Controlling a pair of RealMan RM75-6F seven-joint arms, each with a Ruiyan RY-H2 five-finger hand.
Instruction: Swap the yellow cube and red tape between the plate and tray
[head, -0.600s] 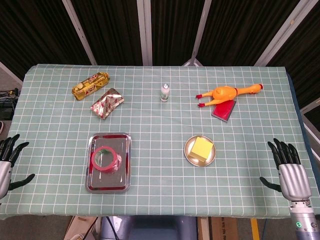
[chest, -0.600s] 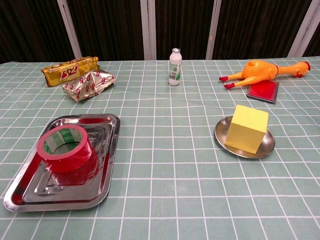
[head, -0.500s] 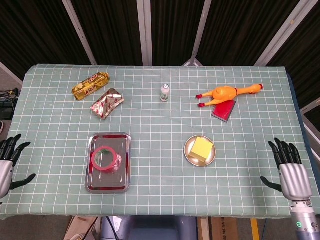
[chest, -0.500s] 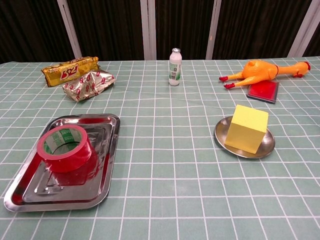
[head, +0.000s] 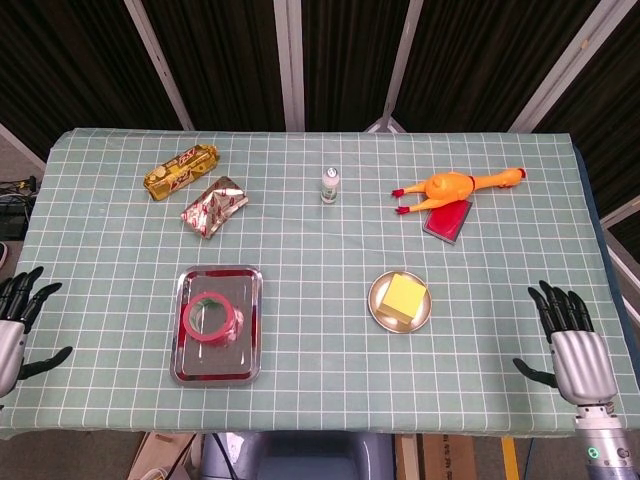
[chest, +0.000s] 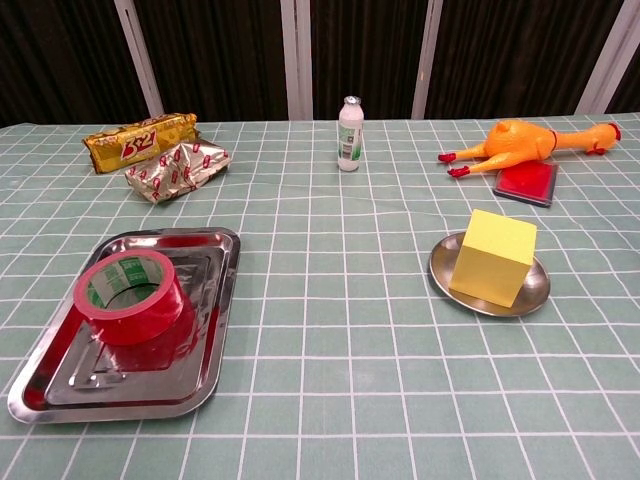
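Sitting on the plate (chest: 440, 272), the yellow cube (chest: 492, 256) looks light and firm, with matte faces best taken on two opposite sides. Lying flat in the tray (chest: 215, 345), the red tape (chest: 128, 297) seems stiff and slick; pinching across its wall should hold. Both lie well apart from the left hand (head: 14, 325) and right hand (head: 575, 345), whose fingers are spread, holding nothing.
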